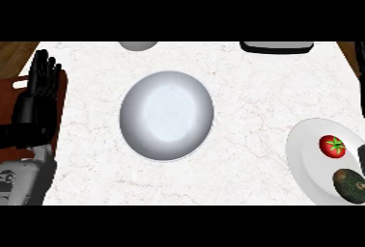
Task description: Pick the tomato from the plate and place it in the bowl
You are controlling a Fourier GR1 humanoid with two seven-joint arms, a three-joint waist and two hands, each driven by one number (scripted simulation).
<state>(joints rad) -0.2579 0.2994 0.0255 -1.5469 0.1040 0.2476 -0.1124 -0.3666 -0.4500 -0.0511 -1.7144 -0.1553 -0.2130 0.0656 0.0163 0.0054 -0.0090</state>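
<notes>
Fingers point(44, 67) of the left hand point(39, 91) are being held straight and upright, holding nothing, at the counter's edge well to the left of the bowl point(167, 116); this hand is resting. The right hand is barely being shown at the right edge, so its state cannot be told. The tomato point(332, 145) is lying on the plate point(303, 154), well to the right of the bowl, with a dark, rough-skinned item point(350, 185), perhaps an avocado, lying just nearer on the same plate. The pick is judged not yet begun. For the step to be done well, the tomato should be approached from above by the right side, with the fingers being spread wide and closed round its middle, so that the dark item beside it is not being nudged. The plate is being cut by the view's edge, so care is advised there.
</notes>
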